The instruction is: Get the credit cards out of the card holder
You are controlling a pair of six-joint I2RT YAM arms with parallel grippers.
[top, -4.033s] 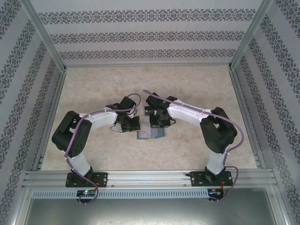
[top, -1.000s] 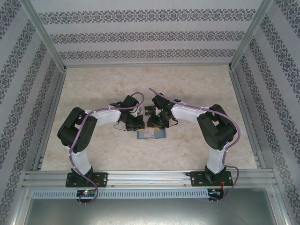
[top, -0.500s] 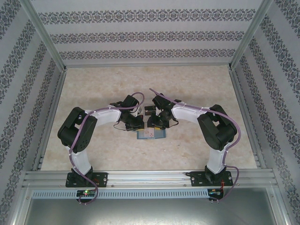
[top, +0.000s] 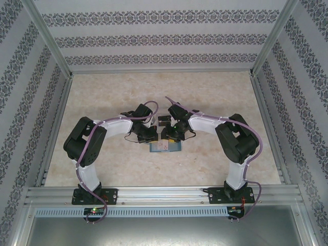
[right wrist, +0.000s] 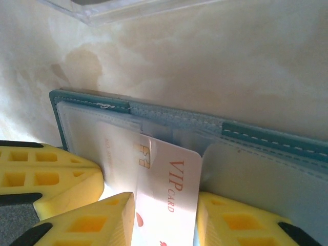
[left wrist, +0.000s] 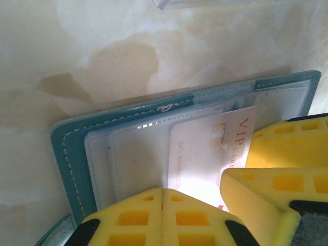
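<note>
Held left tool point(left wrist: 163, 210), pressed together, on open holder point(left wrist: 72, 154) lying on table point(left wrist: 77, 51); straddled white VIP card point(right wrist: 174, 164), partly out of holder's pocket, with right tool point(right wrist: 165, 205).

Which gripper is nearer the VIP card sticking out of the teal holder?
Right: the right gripper straddles the VIP card; the left gripper rests shut over the card holder beside it.

Matt stitched card holder point(left wrist: 66, 148), glossy plastic card point(right wrist: 171, 192)

The card holder point(top: 165, 147) lies open on the table point(top: 164, 92). My left gripper point(left wrist: 163, 196) rests on its left part; a card point(right wrist: 171, 174) juts from its pocket between my right gripper's point(right wrist: 165, 205) fingers.
</note>
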